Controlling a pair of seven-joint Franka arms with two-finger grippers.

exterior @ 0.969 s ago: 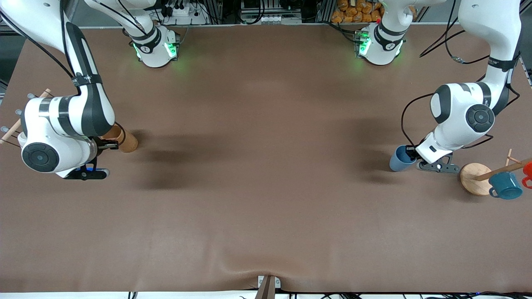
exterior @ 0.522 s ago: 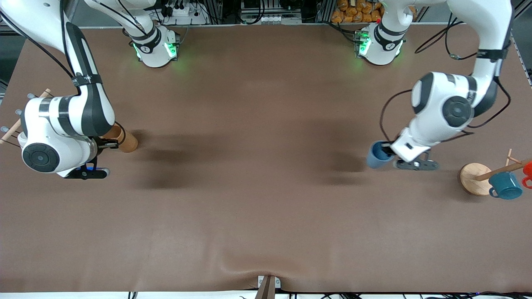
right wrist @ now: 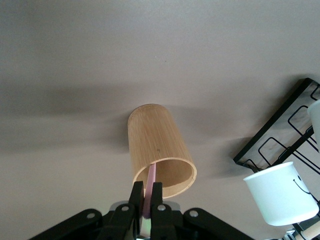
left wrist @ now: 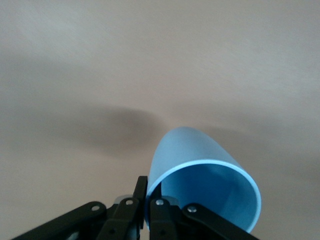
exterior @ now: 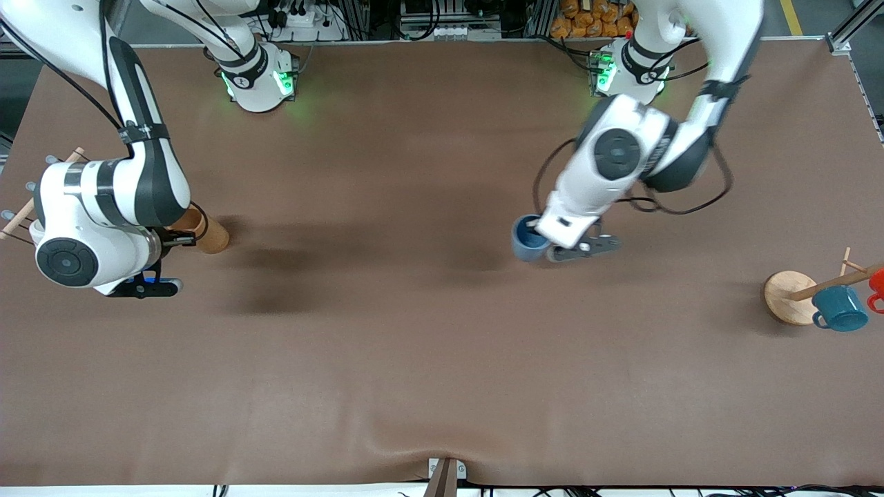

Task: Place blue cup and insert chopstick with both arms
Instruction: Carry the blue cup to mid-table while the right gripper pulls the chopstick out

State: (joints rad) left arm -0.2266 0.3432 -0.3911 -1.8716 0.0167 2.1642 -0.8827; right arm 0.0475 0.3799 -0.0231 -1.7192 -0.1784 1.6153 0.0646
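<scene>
Over mid-table, a bit toward the left arm's end, the left gripper (exterior: 552,247) carries the blue cup (exterior: 527,239) clear of the surface. Its fingers (left wrist: 150,202) are nearly together, pinching the cup's rim wall, one finger inside and one outside. Cup is tilted, mouth open toward the wrist camera, lighter blue inside (left wrist: 210,192). Table (exterior: 414,331) under it is bare brown mat with the cup's shadow. At the right arm's end, the right gripper (exterior: 181,240) sits at the mouth of the bamboo holder (exterior: 207,233). Fingers (right wrist: 156,200) are clamped on the chopstick (right wrist: 149,192), a thin pink stick whose end reaches to the holder's rim (right wrist: 159,150); whether that end is inside the holder or just at the lip I can't tell. Holder appears to stand on the table. Beside it, toward the table's edge, a black wire rack (right wrist: 280,145) with a white cup (right wrist: 280,192) on it. Near the left arm's end, nearer the front camera than the blue cup: round wooden base (exterior: 787,295) with a dowel, teal mug (exterior: 839,308) hanging, something red (exterior: 877,284) at the frame edge.
</scene>
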